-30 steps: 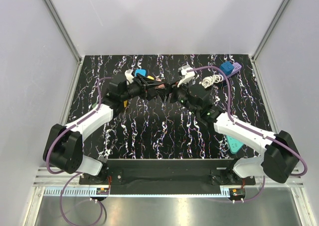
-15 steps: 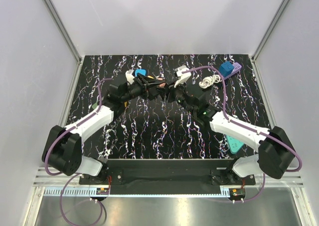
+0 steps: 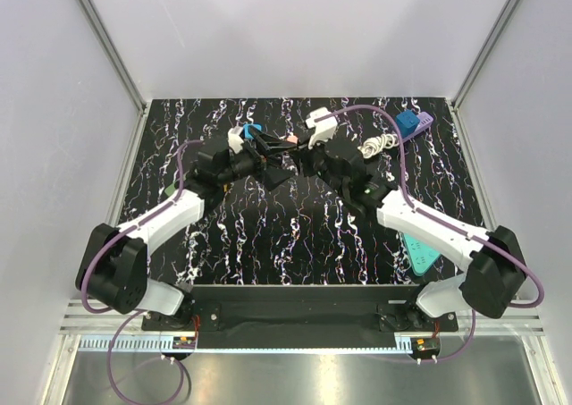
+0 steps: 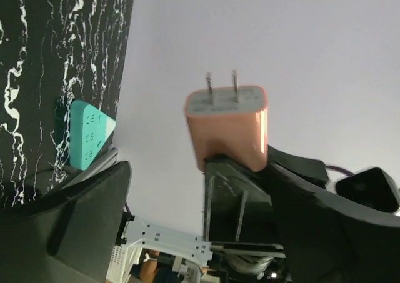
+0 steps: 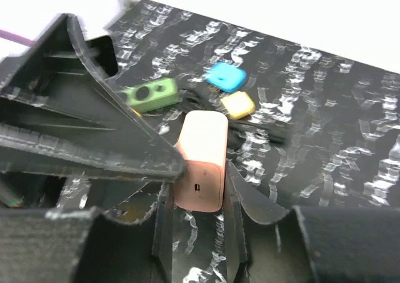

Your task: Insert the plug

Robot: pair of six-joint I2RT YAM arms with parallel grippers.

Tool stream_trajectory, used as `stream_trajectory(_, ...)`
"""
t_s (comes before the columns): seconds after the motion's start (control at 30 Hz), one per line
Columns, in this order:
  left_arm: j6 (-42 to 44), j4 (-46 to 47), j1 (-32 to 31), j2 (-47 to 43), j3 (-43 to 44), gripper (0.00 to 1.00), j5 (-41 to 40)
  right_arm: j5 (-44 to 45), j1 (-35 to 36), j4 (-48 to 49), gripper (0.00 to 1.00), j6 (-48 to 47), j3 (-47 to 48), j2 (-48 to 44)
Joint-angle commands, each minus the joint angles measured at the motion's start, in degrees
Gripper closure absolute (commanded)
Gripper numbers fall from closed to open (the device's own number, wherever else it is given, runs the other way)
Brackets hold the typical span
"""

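The pink plug (image 3: 288,142) hangs in the air above the back middle of the table, between both grippers. In the left wrist view the plug (image 4: 228,130) points its two prongs upward. My right gripper (image 5: 197,189) is shut on the plug (image 5: 201,158), a finger pressed against each side. My left gripper (image 4: 197,170) stands open, with its fingers (image 4: 69,214) spread wide on either side of the plug. A teal power strip (image 3: 420,255) lies at the right, partly under the right arm, and the power strip (image 4: 87,136) also shows in the left wrist view.
A blue adapter (image 3: 408,123), a purple piece (image 3: 426,119) and a coiled white cable (image 3: 380,144) lie at the back right. Green (image 5: 150,94), blue (image 5: 225,77) and yellow (image 5: 238,104) adapters lie on the table below the grippers. White walls enclose the table.
My left gripper has opened and let go of the plug. My right gripper has moved in toward the left and closed on the plug.
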Motion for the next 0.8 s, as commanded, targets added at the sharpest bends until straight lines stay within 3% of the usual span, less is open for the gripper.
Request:
stream_trajectory(0.0, 10.42, -4.78, 1.45, 0.13, 3.63, 0.01, 6.68, 6.67, -2.24, -18.16, 1.00, -4.09, 7.03, -0.79)
stream_trajectory(0.17, 20.89, -13.81, 4.62, -1.54, 3.71, 0.01, 9.94, 2.99, -13.65, -41.39, 1.00, 4.05, 11.07, -2.64)
stream_trajectory(0.23, 31.42, -20.58, 4.89, -1.63, 7.38, 0.01, 9.77, 0.44, -20.75, -56.33, 1.00, 8.80, 14.85, -0.81)
stream_trajectory(0.27, 35.20, -27.84, 4.63, -1.72, 8.54, 0.01, 8.37, 0.60, -21.93, -60.55, 1.00, 9.43, 15.82, -0.01)
stream_trajectory(0.3, 41.68, -30.87, 4.10, -1.80, 9.42, 0.01, 7.49, 1.74, -22.29, -67.30, 1.00, 9.79, 16.78, 0.69)
stream_trajectory(0.4, 50.32, -38.01, 3.57, -2.50, 10.66, 0.01, 5.64, 0.25, -23.70, -76.38, 1.00, 7.25, 17.41, 4.82)
stream_trajectory(0.6, 64.74, -48.38, 1.99, -4.26, 13.21, 0.01, 0.29, -2.11, -28.08, -79.85, 1.00, -3.72, 15.65, 9.40)
stream_trajectory(0.77, 69.78, -50.76, 1.81, -6.11, 10.32, 0.01, -2.97, -8.69, -33.97, -78.62, 1.00, -16.38, 13.46, 7.38)
